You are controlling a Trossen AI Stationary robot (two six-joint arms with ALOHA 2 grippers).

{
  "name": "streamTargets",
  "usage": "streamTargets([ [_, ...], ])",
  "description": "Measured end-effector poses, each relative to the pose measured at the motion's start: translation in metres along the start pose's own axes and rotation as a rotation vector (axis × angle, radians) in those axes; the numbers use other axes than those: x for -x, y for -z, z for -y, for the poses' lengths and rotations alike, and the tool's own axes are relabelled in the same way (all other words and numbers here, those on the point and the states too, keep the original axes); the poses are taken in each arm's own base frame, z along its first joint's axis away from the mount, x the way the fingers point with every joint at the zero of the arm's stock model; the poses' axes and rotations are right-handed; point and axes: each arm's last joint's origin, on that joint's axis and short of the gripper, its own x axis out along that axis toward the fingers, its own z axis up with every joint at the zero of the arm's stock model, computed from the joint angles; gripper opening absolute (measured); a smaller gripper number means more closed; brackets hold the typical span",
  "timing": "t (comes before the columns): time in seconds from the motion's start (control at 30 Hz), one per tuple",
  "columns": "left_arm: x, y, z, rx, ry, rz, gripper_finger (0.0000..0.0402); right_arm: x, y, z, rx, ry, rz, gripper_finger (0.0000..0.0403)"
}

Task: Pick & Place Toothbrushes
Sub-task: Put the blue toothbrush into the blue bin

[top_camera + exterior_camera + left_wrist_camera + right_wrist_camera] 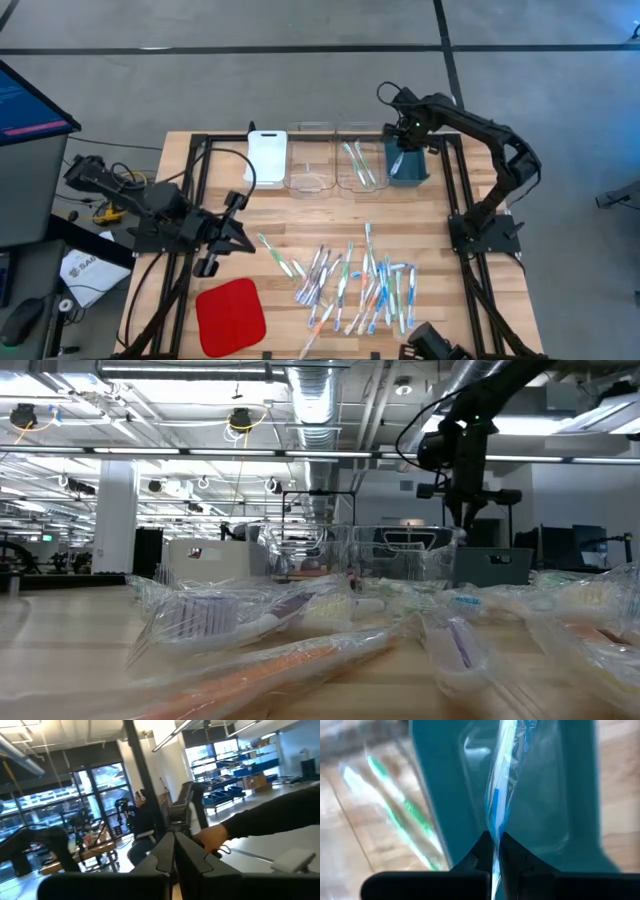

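Low view, foreground: wrapped toothbrushes [300, 650] lie right before the lens on the table [60, 660], their clear sleeves crinkled
Low view, behind them: clear trays [400, 555] stand farther back; the right arm [465, 430] reaches down from above toward the dark tray at their right end
High view, pile: the loose toothbrushes [355, 285] lie scattered on the near half of the table [300, 215], beside a red pad [230, 315]
High view, trays: a white tray [267, 155], two clear trays [310, 160] and a teal tray [410, 165] sit in a row at the far edge; green brushes [358, 162] lie in the second clear tray
High view, right gripper [398, 160]: over the teal tray, with a wrapped brush hanging from it
High view, left gripper [243, 205]: parked at the table's left side, well apart from the pile
Left wrist view: the left fingers [162, 857] are pressed together with nothing between them; a seated person [142, 820] shows in the room beyond
Right wrist view: the right fingers [482, 851] are pinched tight on a blue-accented toothbrush [502, 775] in its sleeve, which hangs into the teal tray [440, 795]; green brushes [395, 815] lie just beside that tray
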Motion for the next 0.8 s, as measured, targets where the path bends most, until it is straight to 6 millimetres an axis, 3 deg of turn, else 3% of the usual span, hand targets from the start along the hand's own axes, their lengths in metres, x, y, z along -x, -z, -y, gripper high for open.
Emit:
streamTargets([
  [0.2,0.0,-0.002,0.007,-0.047,0.035,0.012,0.0008,-0.008,-0.003,0.015,-0.015,0.092,-0.008,0.0004],
  [0.43,0.0,-0.003,0.008,-0.058,0.038,0.014,0.0008,-0.037,-0.002,0.022,-0.031,0.004,-0.023,0.0005],
  [0.6,0.0,-0.003,0.008,-0.058,0.038,0.015,0.0008,-0.045,0.0,0.027,-0.046,0.009,-0.046,0.0007],
  [0.8,0.0,-0.003,0.008,-0.063,0.037,0.015,0.0008,-0.047,0.0,0.028,-0.049,0.005,-0.042,0.0043],
])
